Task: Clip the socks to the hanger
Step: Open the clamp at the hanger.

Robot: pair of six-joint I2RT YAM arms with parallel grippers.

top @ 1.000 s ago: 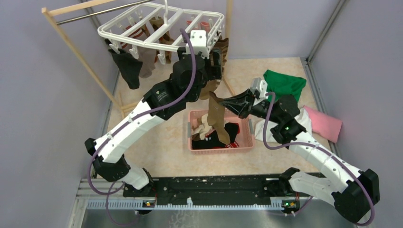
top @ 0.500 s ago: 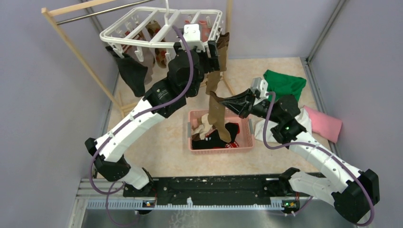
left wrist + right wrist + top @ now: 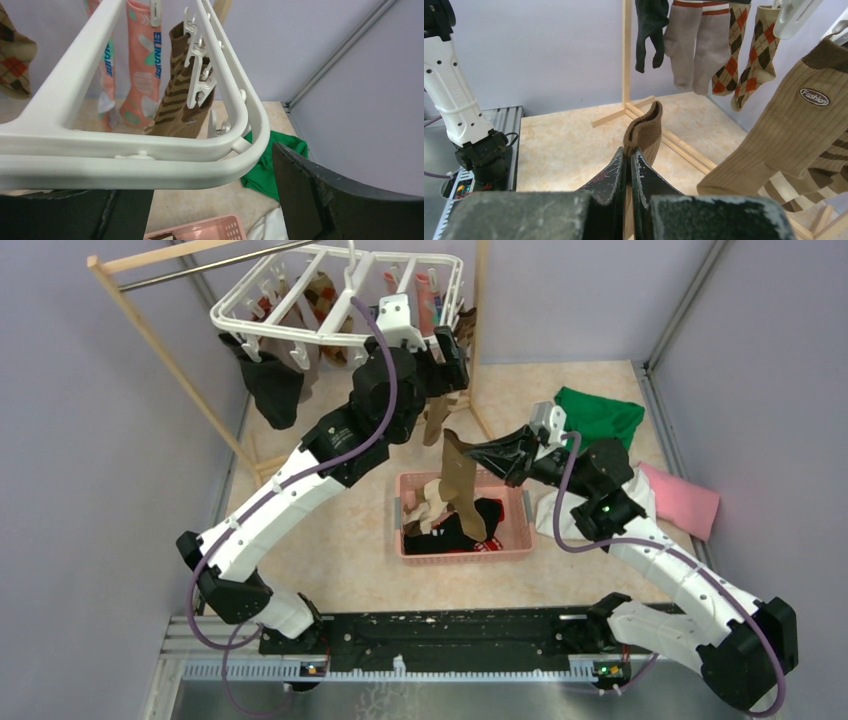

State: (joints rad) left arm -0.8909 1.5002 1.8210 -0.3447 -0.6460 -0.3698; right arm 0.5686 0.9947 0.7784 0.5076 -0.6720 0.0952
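Note:
The white hanger (image 3: 330, 302) hangs from the rack rod at the top. Clipped socks dangle from it: black (image 3: 268, 390), argyle (image 3: 749, 55), beige (image 3: 696, 45), pink-teal (image 3: 137, 75), brown striped (image 3: 177, 95) and a tan one (image 3: 784, 130). My left gripper (image 3: 447, 348) is raised at the hanger's near right corner (image 3: 235, 145). Its jaws stand wide open on either side of that corner, with a gap showing at the right finger (image 3: 325, 200). Over the basket, my right gripper (image 3: 480, 455) is shut on the cuff of a plain brown sock (image 3: 460, 490), which hangs down from it.
A pink basket (image 3: 515, 540) holding more socks sits mid-table under the held sock. A green cloth (image 3: 600, 415), a white cloth (image 3: 548, 515) and a pink cloth (image 3: 685, 500) lie to the right. The wooden rack (image 3: 160, 350) stands at the back left, with one post (image 3: 482, 300) behind the hanger.
My left gripper has risen and moved back along the hanger's right corner, and the hanger has swung and tilted with its socks. The right arm and its brown sock have stayed put.

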